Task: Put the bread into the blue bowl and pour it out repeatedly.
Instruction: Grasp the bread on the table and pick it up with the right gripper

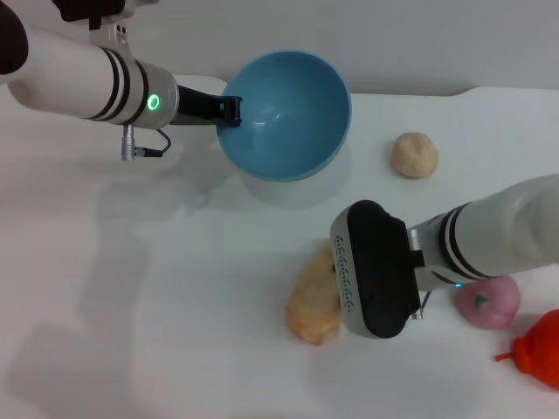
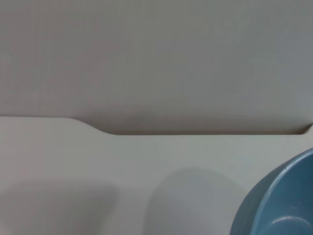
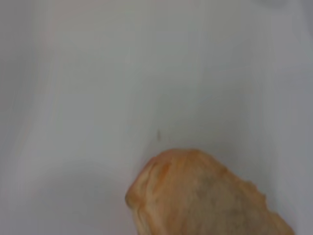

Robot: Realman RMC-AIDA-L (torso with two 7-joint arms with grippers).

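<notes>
we see bread (image 1: 313, 301) on tabletop (image 1: 175, 288) under right pincer (image 1: 336, 288), grip unclear | left pincer (image 1: 229, 111) clamps tilted bowl (image 1: 288, 113) rim

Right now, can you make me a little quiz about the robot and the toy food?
1. True or false: the bread is inside the blue bowl.
2. Which arm holds the bowl's rim? A) left B) right
3. Fill in: the right gripper is right over the ____.

Key: 1 false, the bread lies on the table and the bowl is empty and tilted. 2 A, the left gripper. 3 bread.
</notes>
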